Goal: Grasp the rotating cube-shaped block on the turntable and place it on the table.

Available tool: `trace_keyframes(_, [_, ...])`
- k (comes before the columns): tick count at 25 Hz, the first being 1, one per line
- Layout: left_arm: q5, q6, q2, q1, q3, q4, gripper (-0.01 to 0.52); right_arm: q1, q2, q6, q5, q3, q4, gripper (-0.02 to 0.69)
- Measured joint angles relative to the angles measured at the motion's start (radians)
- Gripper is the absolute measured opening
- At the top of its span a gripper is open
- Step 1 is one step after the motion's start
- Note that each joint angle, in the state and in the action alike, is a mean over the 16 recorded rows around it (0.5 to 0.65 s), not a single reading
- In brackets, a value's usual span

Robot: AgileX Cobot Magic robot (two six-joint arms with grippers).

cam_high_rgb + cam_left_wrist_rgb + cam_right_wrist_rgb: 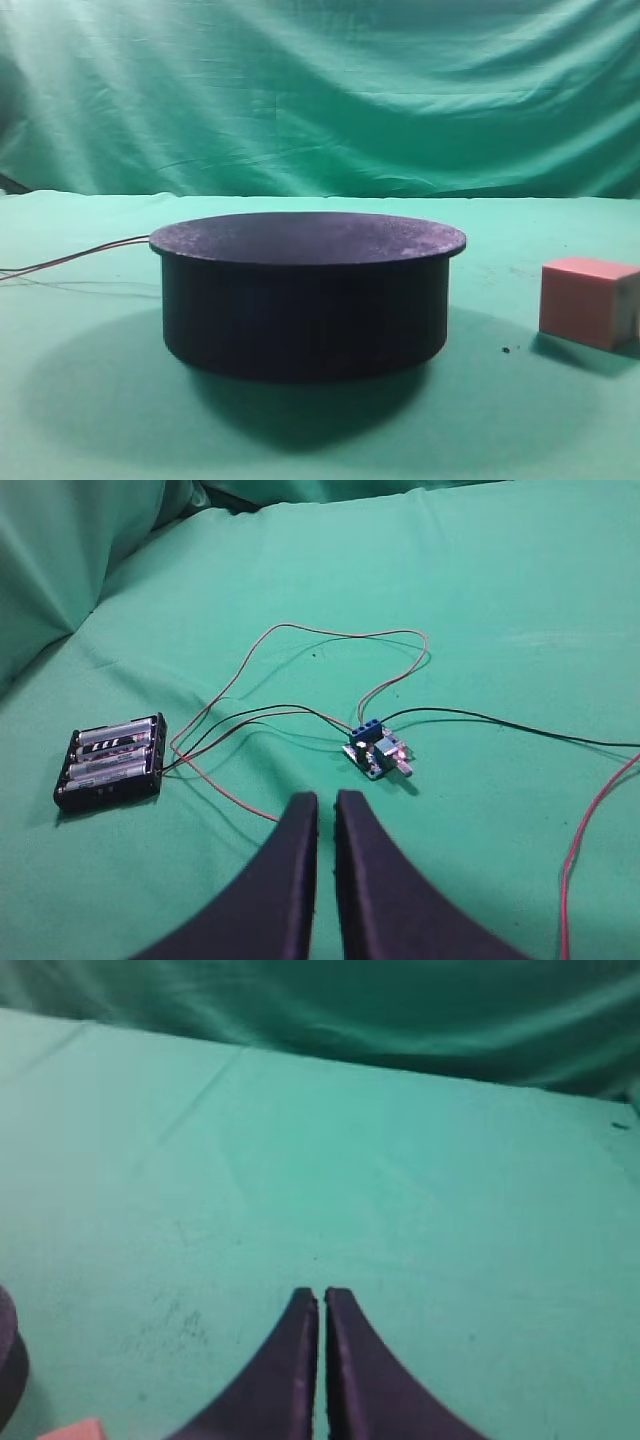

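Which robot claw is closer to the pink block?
Right. The cube-shaped block sits on the table just left of the right gripper, in its own view. The left gripper sees only a battery pack, a circuit board and wires.

Turntable: black-purple, speckled top. Cube-shaped block: salmon-pink, plain. Counter and backdrop: green cloth. Wires: red and black. Circuit board: blue. Battery holder: black.

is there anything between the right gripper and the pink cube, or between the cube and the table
Nothing visible. The cube-shaped block already sits on the table, right of the turntable, whose top is bare. In the right wrist view the right gripper, jaws shut, has only green cloth between it and the block's corner.
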Motion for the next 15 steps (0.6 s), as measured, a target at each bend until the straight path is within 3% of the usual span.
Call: trace_keyframes(15, [0.000, 0.000, 0.000, 0.000, 0.000, 0.000, 0.000, -0.019, -0.115, 0.002, 0.136, 0.062, 0.012, 0.000])
